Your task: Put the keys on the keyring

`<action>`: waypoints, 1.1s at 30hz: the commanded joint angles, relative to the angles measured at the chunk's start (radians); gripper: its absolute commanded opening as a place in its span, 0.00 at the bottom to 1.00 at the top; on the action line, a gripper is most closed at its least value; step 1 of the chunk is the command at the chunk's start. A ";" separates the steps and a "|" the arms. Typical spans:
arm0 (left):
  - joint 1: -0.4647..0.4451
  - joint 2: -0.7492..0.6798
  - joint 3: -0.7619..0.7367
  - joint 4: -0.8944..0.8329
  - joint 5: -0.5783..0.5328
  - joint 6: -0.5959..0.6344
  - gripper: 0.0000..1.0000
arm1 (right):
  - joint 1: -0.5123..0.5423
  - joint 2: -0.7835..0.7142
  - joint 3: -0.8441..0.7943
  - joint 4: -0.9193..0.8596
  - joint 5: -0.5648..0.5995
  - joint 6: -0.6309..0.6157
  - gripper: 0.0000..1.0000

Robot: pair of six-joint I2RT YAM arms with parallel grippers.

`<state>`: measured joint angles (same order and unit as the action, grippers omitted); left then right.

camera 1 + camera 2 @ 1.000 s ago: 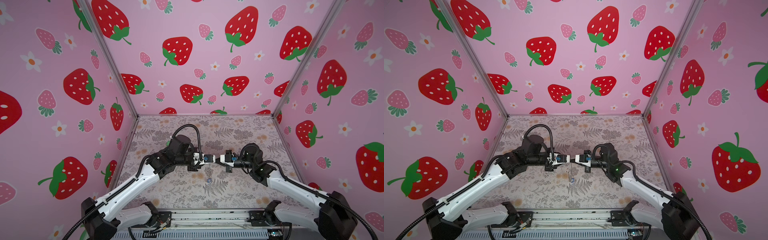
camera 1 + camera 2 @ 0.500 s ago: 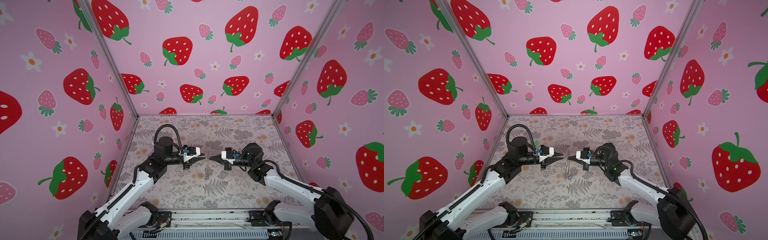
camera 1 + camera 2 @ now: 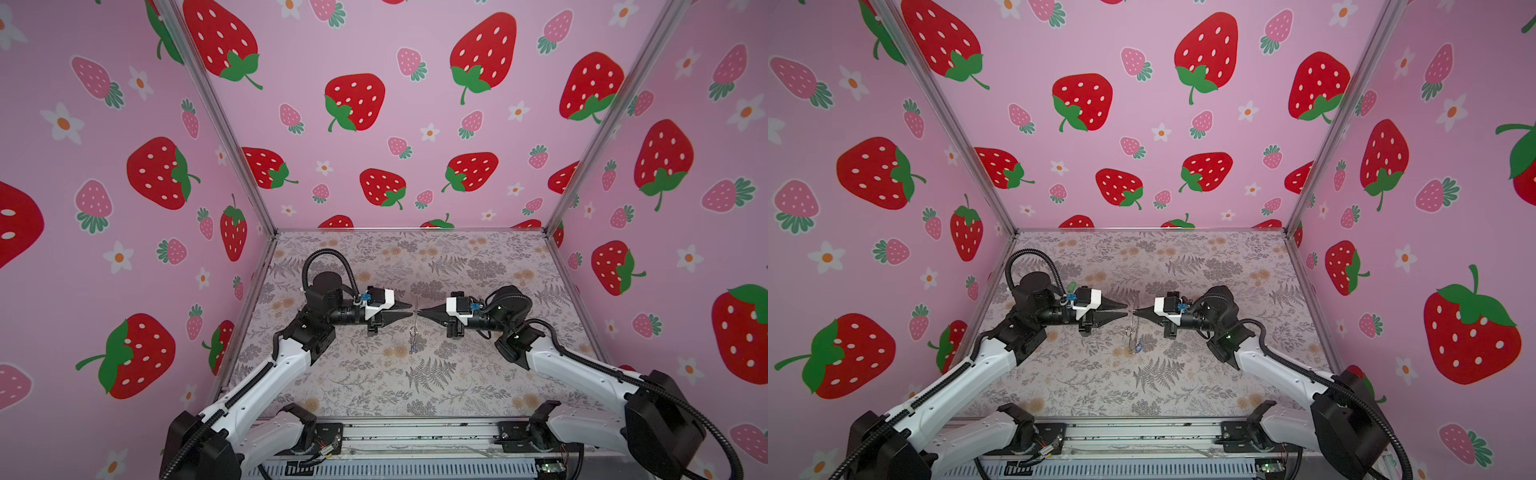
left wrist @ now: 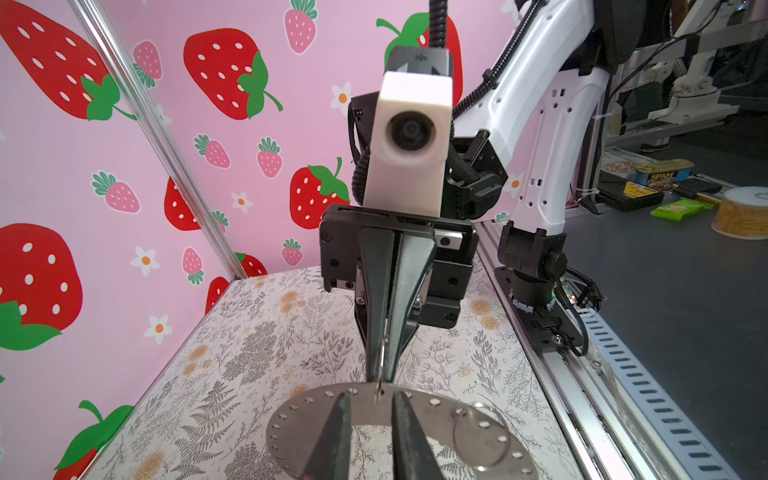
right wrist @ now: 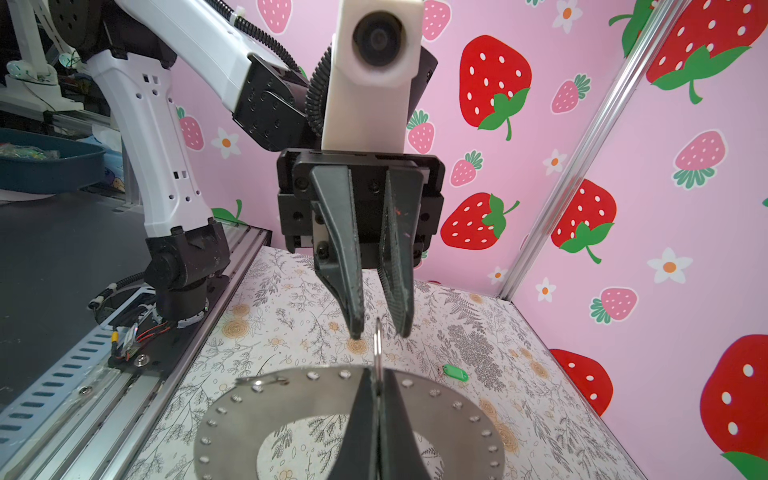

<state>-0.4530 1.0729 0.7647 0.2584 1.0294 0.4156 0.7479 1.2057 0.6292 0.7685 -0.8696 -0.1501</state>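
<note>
1. Reaches in from the lower left of both top views with the left arm (image 3: 266, 374), ending just left of centre in the left end effector (image 3: 410, 312).
2. Shows a narrow gap between those jaws, nothing gripped. In the right wrist view, sets one tip on each side of a thin wire loop (image 5: 378, 345), apart from both.
3. Lies flat on the table (image 3: 457, 374), beyond the left end effector toward the back wall (image 3: 415, 137), well apart from the rest: green key (image 5: 455, 372).
4. Hangs at mid-frame between the two end effectors, clear of the table: keyring (image 5: 299, 395), upright and edge-on in both top views, so only a thin line there. Shows a wide round hole and a rim of small holes in both wrist views.
5. Sits just below the keyring in both top views: small wire ring (image 3: 412, 332), with the blue key (image 3: 411, 348) under it. Both hang free, clear of the table.
6. Reaches in from the lower right with the right arm (image 3: 582, 365), ending just right of centre in the right end effector (image 3: 419, 312). Presses those jaws fully together on the top rim of the keyring, the wire loop standing edge-on at the pinch.
</note>
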 commanded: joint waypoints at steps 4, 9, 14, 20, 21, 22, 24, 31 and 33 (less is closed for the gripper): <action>0.006 0.013 0.010 0.056 0.060 -0.015 0.21 | 0.002 0.009 0.035 0.085 -0.030 0.036 0.00; 0.005 0.036 0.028 0.056 0.085 -0.015 0.15 | 0.002 0.008 0.038 0.085 -0.036 0.039 0.00; 0.004 0.042 0.038 0.063 0.088 -0.015 0.14 | 0.002 0.008 0.038 0.078 -0.045 0.041 0.00; -0.001 0.049 0.054 0.068 0.090 -0.015 0.16 | 0.002 0.019 0.038 0.084 -0.052 0.049 0.00; -0.003 0.051 0.055 0.067 0.090 -0.017 0.17 | 0.003 0.019 0.038 0.085 -0.052 0.049 0.00; -0.002 0.051 0.056 0.067 0.089 -0.017 0.18 | 0.002 0.020 0.038 0.084 -0.051 0.048 0.00; -0.003 0.049 0.059 0.067 0.089 -0.017 0.20 | 0.003 0.020 0.038 0.084 -0.047 0.047 0.00; -0.005 0.045 0.065 0.029 0.094 0.000 0.20 | 0.002 0.007 0.027 0.105 -0.024 0.045 0.00; -0.005 0.047 0.070 0.022 0.098 0.003 0.18 | 0.003 0.010 0.028 0.106 -0.032 0.047 0.00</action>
<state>-0.4557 1.1210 0.7856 0.2859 1.0935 0.3977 0.7483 1.2228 0.6350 0.8192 -0.8913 -0.1108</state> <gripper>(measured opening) 0.184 0.044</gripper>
